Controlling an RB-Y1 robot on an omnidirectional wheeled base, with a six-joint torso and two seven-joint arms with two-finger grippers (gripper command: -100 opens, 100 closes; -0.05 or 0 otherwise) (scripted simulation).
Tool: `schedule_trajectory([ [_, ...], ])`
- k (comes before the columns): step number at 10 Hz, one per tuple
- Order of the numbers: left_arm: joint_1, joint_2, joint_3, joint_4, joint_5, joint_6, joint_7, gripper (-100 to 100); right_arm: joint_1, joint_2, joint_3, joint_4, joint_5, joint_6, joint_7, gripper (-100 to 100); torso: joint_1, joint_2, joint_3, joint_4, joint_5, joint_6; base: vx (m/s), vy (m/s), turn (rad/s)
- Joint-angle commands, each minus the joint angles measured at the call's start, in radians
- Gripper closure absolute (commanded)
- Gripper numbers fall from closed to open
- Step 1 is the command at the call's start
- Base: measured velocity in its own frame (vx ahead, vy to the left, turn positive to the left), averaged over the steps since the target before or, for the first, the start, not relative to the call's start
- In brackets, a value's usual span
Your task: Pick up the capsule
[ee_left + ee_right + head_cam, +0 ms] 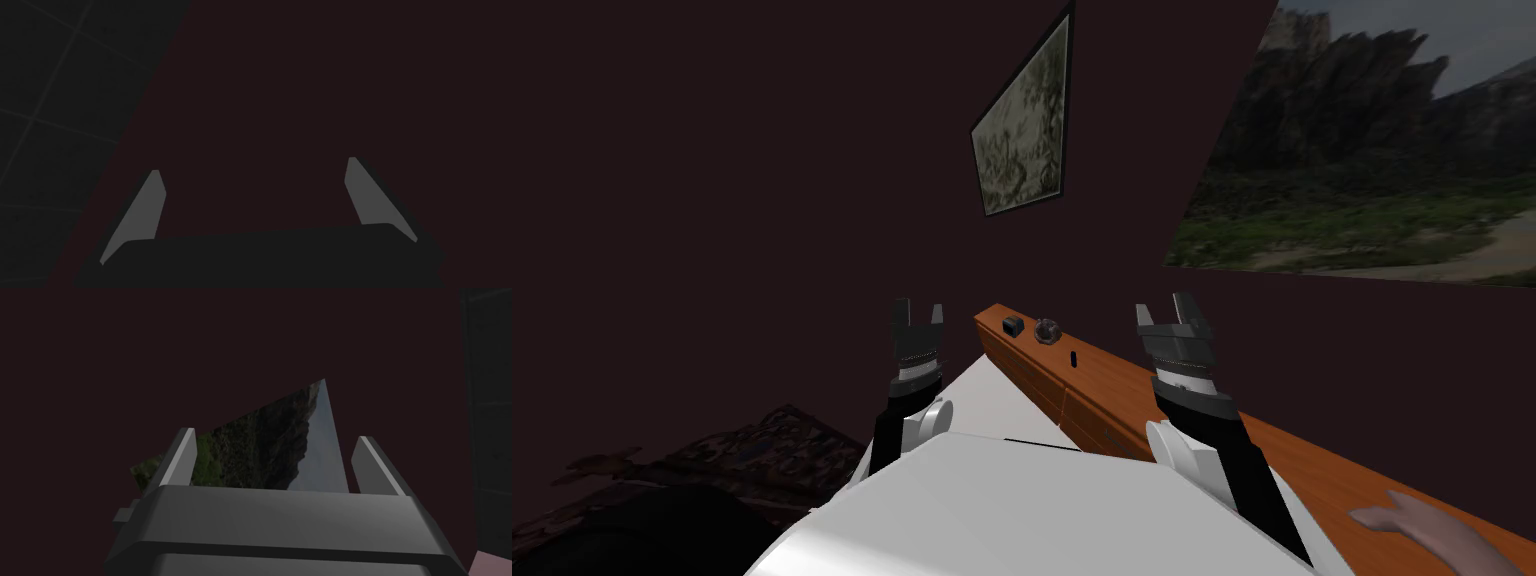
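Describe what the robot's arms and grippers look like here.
The left forearm and right forearm are black. Each rises from a rounded white joint and has a ribbed grey band at the wrist. The left gripper and right gripper match: each has a dark grey boxy body carrying two thin, tapering, light grey blade fingers.

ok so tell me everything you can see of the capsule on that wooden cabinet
The capsule is a tiny, plain black piece, taller than wide, standing upright on the orange-brown wooden top of the cabinet. It stands apart from the round dark object and the small black box further along the top. Nothing but the top touches it. Finer detail is too small to tell.
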Motion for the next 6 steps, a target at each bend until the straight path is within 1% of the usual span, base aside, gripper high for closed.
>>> schedule_trajectory([
  [1, 0.0, 0.0, 0.0, 0.0, 0.0, 0.0, 0.0, 0, -0.02, -0.032, -0.016, 0.04, -0.038, 0.009, -0.022, -100, 0.0, 0.0, 0.0, 0.0, 0.0, 0.0, -0.005, 0.008, 0.087],
  [3, 0.0, 0.0, 0.0, 0.0, 0.0, 0.0, 0.0, 0, -0.04, -0.057, -0.032, 0.085, -0.08, 0.02, -0.044, -100, 0.0, 0.0, 0.0, 0.0, 0.0, 0.0, -0.006, 0.013, 0.091],
  [6, 0.0, 0.0, 0.0, 0.0, 0.0, 0.0, 0.0, 0, -0.082, -0.098, -0.067, 0.171, -0.164, 0.046, -0.09, -100, 0.001, 0.0, 0.0, 0.0, 0.0, 0.0, -0.002, 0.014, 0.093],
])
